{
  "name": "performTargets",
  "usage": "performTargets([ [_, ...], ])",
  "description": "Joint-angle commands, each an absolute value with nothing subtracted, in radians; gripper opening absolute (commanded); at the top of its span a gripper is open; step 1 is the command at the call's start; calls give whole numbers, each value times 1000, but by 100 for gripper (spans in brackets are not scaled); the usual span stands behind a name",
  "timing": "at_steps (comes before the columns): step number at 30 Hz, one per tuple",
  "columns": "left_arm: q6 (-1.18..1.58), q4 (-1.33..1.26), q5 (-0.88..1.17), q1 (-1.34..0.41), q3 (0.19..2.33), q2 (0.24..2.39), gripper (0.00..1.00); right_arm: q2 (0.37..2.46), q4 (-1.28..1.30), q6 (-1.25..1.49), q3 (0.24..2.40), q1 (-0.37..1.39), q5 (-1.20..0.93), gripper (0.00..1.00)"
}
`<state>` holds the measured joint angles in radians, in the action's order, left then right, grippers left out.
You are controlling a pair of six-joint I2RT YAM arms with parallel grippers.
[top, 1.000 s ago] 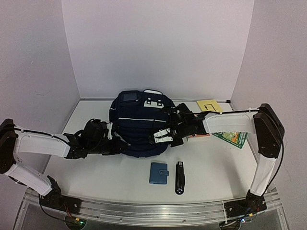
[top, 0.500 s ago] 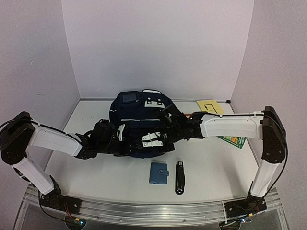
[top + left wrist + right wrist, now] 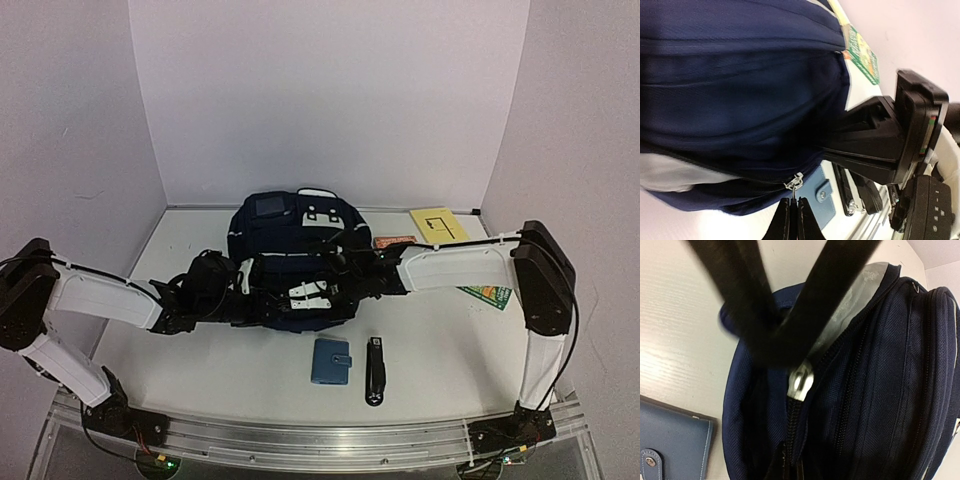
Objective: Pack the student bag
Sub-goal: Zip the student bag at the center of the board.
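Navy fabric student bag (image 3: pixel 290 235) looks soft and floppy, so grab the zips: left gripper (image 3: pixel 794 220) pinches a zipper pull (image 3: pixel 795 184), right gripper (image 3: pixel 790 471) sits clamped shut at the zip track (image 3: pixel 792 420).

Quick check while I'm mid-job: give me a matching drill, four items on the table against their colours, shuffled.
Items:
1. backpack
2. wallet
3. notepad
4. booklet

Colours:
A. yellow
B. green
C. dark navy
D. light blue

Pairs: 1-C, 2-D, 3-A, 4-B
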<state>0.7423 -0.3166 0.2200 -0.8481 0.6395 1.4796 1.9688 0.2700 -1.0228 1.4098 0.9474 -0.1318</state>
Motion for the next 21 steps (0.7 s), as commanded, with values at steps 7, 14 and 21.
performTargets([
  [7, 765, -134, -30, -757, 649, 1354, 0, 1782, 304, -1168, 1179, 809, -94, 0],
  [14, 718, -271, 196, -767, 667, 1409, 0, 1795, 304, -1130, 1249, 786, -106, 47],
  [21, 723, -367, 282, -803, 704, 1488, 0, 1806, 357, -1013, 1338, 919, -111, 65],
])
